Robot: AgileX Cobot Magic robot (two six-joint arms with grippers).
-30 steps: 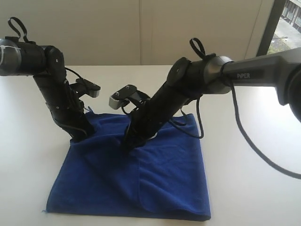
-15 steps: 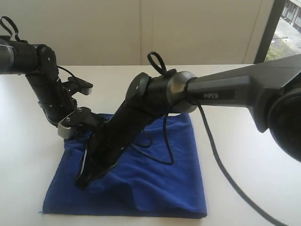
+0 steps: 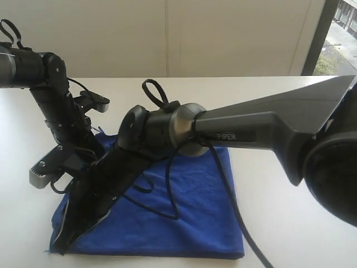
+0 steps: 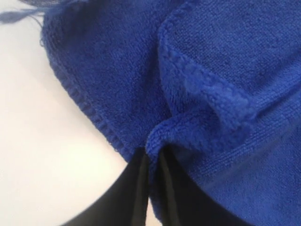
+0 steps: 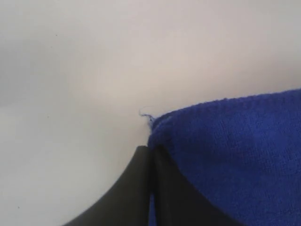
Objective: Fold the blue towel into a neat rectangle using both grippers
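Well, from my seat the white bench (image 3: 279,95) fills most of the exterior view. The blue towel (image 3: 195,223) lies flat on it at the near side, between the two arms. The right arm (image 3: 251,125) reaches across the middle and down to the towel's near left corner. The left arm (image 3: 56,106) comes down at the far left edge.

I judge the fold to be partly made. In the left wrist view one hemmed layer lies over another, so the cloth is at least doubled there. What is left is to lay the held edge flat, let go, and square the sides.

The towel's long axis seems to run left to right across the exterior view, with its near edge facing the camera. The right arm hides too much for me to be sure.

The left gripper (image 4: 153,165) is nearly closed, pinching a raised fold of towel. The right gripper (image 5: 150,155) is pressed together above a frayed corner at the bench surface.
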